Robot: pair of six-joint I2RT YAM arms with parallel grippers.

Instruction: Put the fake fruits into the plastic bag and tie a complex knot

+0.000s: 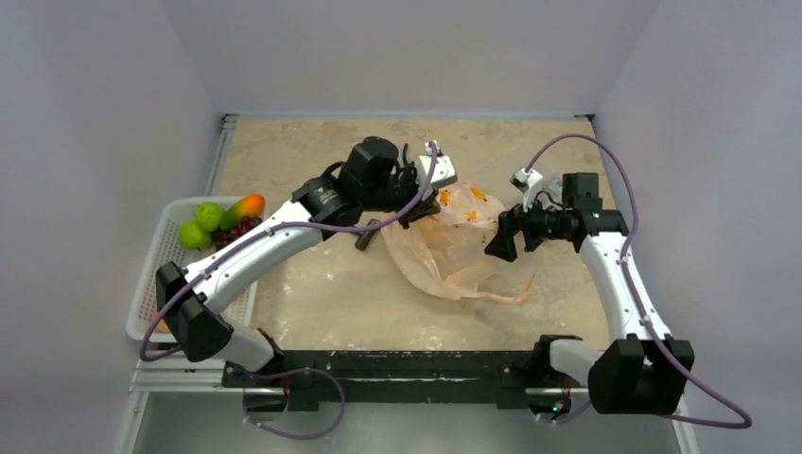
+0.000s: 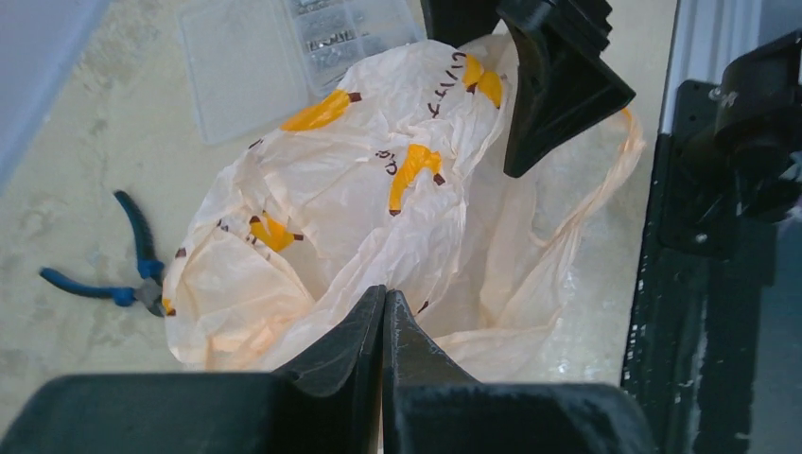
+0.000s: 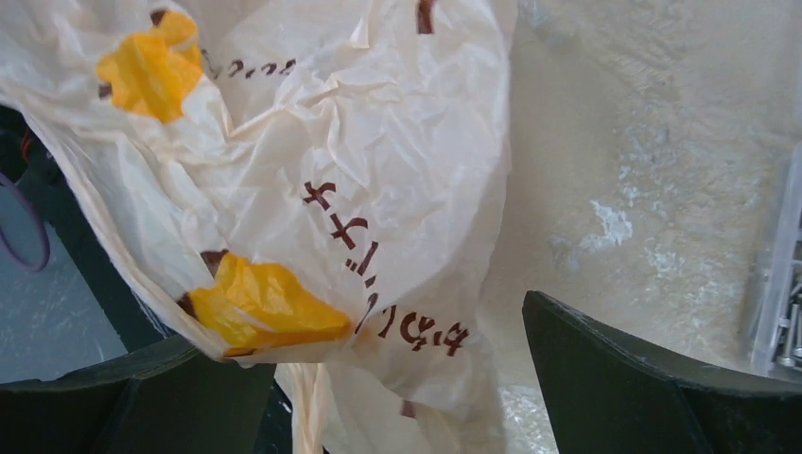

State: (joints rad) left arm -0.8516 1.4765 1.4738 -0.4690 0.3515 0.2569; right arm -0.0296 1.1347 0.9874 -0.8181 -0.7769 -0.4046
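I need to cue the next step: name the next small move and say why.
Probably close the right end effector on the bag: it stands open around a fold of bag, while the left end effector is shut, seemingly pinching another edge. With the fruits in the basket, two grips could spread the mouth.

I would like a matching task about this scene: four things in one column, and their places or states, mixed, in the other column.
Things:
1. left gripper
2. right gripper
3. fake fruits
4. blue-handled pliers

Places or states:
A. lying on the table
B. open
C. in the white basket
D. shut on the plastic bag

Pairs: 1-D, 2-B, 3-C, 4-A
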